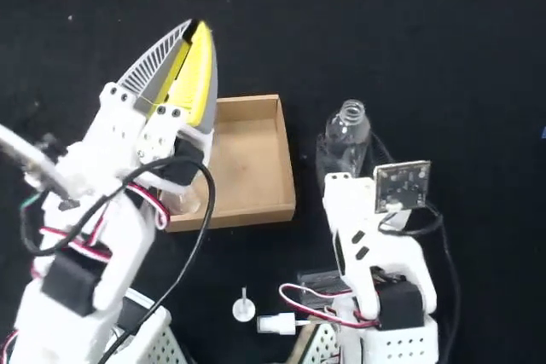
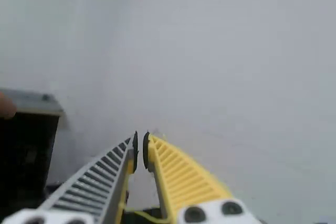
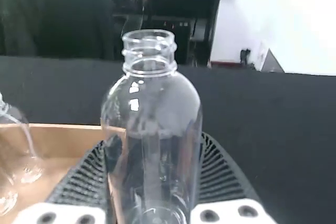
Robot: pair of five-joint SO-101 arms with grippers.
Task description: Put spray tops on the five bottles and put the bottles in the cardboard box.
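Over on the left of the high view, my left claw point(image 1: 194, 30) is lifted above the black table point(image 1: 444, 57). Its grey and yellow fingers are pressed together and point up and slightly to the right, with nothing between them. Behind that arm, near the middle of the frame, sits the cardboard box point(image 1: 252, 155), open at the top. A clear bottle point(image 1: 184, 200) shows at its lower left corner, partly hidden by the arm. Just right of the box, an uncapped bottle point(image 1: 345, 138) stands upright at the front of my right arm point(image 1: 380, 253). Along the bottom edge, between the two arm bases, a white spray top point(image 1: 277, 324) lies on its side, and a small white round piece point(image 1: 244, 308) sits just to its left.

On the left wrist camera, the fingertips point(image 2: 153, 153) meet low in the middle of the frame with only a sliver between them. They hold nothing, and a pale wall point(image 2: 220, 51) lies beyond.

On the right wrist camera, my right claw point(image 3: 155, 148) grips the uncapped bottle point(image 3: 152, 93) around its lower body, one dark ribbed finger on each side. The bottle stands upright at centre frame — its threaded neck is bare. At lower left I see the cardboard box point(image 3: 58, 132), and the clear bottle point(image 3: 10, 190) sits over its floor at the frame's left edge.
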